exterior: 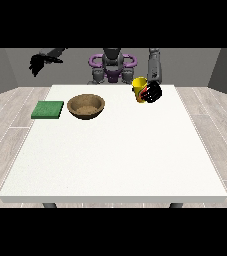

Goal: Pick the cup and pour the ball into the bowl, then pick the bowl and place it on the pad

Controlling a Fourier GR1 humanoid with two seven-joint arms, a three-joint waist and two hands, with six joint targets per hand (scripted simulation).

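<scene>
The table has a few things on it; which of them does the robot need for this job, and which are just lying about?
Needed:
yellow cup, held by the hand at the view's right
wooden bowl
green pad

Just lying about:
nothing that I can see; the ball is not visible

Even bright light, soft shadow under bowl [86, 106]

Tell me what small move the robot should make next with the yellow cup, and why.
Probably carry the yellow cup across toward the wooden bowl. The hand at the view's right is wrapped round the cup near the table's far edge, well to the right of the bowl, so pouring now would miss. The green pad lies left of the bowl; the other hand is raised away from the table.
</scene>
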